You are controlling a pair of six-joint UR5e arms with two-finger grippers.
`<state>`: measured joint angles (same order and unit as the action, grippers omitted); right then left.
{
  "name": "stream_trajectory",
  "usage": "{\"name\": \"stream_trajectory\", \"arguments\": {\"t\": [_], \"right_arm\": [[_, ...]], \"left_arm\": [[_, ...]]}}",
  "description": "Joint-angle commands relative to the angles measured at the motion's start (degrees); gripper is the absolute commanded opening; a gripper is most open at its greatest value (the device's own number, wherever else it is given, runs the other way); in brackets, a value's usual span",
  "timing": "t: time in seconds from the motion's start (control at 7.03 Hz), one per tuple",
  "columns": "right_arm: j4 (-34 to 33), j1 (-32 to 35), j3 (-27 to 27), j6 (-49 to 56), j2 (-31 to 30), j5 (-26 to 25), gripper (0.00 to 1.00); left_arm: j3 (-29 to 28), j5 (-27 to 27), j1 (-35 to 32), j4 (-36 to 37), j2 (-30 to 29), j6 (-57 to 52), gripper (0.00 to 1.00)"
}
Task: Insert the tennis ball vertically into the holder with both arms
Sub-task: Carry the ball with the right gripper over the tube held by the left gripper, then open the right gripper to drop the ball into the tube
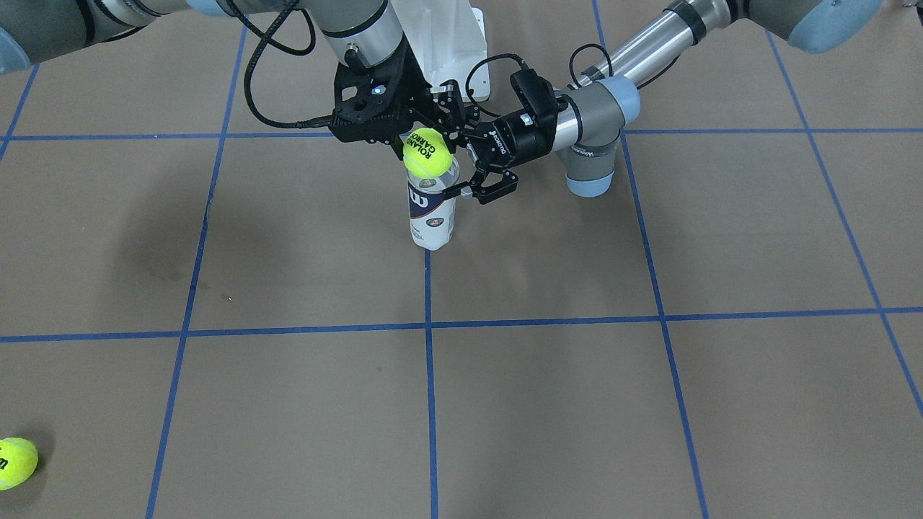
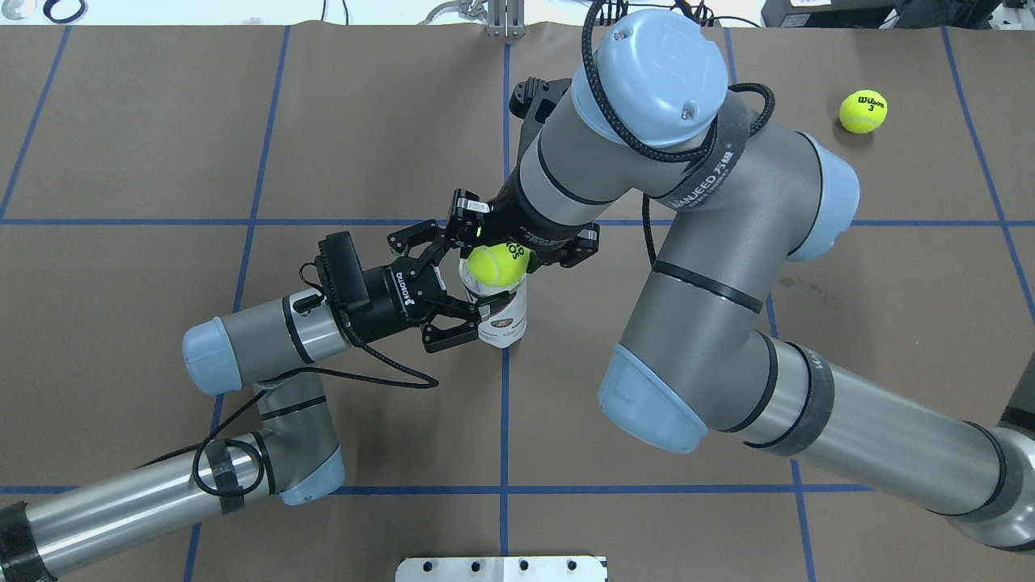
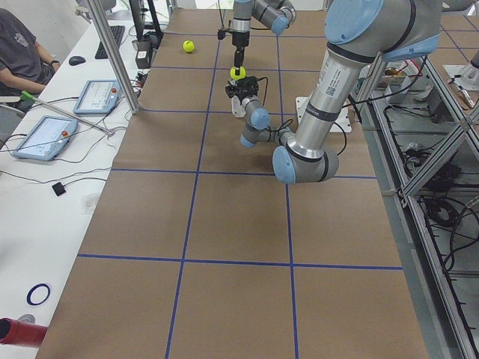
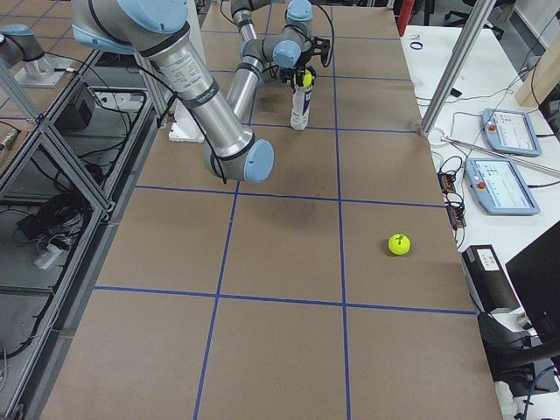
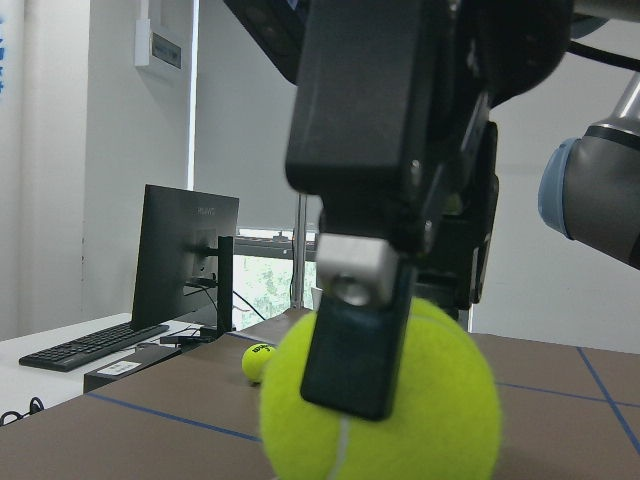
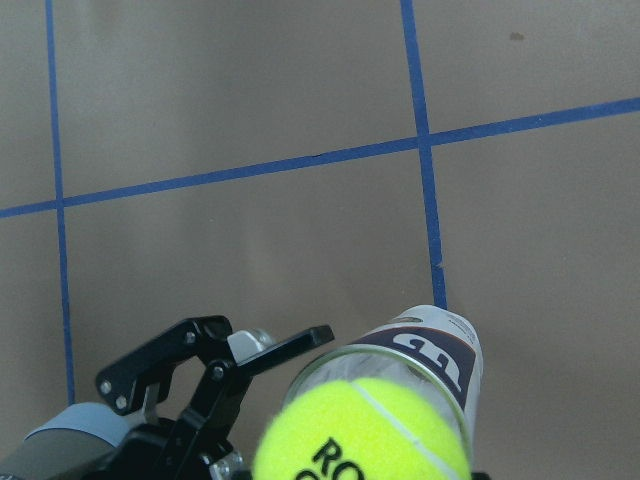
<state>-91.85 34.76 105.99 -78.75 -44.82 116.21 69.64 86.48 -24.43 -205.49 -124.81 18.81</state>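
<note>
Yellow-green tennis ball (image 1: 427, 151), felt, printed "ROLAND GARROS" in black. It is pinched between the fingers (image 5: 360, 300) of the right end effector (image 1: 425, 140), which comes down on it from above. One finger lies across the ball's face in the left wrist view.

Holder (image 1: 433, 213) – clear plastic can, upright on the counter (image 1: 577, 396) on one of the blue tape lines. Navy band with a white "W" logo, white panel below; the small print cannot be read. The mouth is open and faces up.

Position of ball to holder: directly over the mouth and covering most of the rim in the right wrist view. Whether it touches the rim cannot be told.

Left end effector (image 2: 467, 284), black, marked "ROBOTIQ" on its body. It reaches in level from the robot's left and is open around the holder's upper part, just under the ball. One finger is at the can's side below the rim; the other is hidden behind the ball.

Second ball (image 2: 863, 111) – same colour, printed "Wilson 3", loose on the counter well apart from the holder, on the robot's right at the far edge.

Counter: brown paper, blue tape grid.
</note>
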Motion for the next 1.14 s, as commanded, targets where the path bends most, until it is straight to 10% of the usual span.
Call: {"name": "stream_trajectory", "arguments": {"t": [0.0,1.0], "right_arm": [[0.0,0.0,0.0,0.0,0.0,0.0,0.99],[0.0,5.3,4.9,1.6,-8.4,3.0,0.99]], "left_arm": [[0.1,0.0,0.0,0.0,0.0,0.0,0.92],[0.0,0.0,0.0,0.0,0.0,0.0,0.92]]}}
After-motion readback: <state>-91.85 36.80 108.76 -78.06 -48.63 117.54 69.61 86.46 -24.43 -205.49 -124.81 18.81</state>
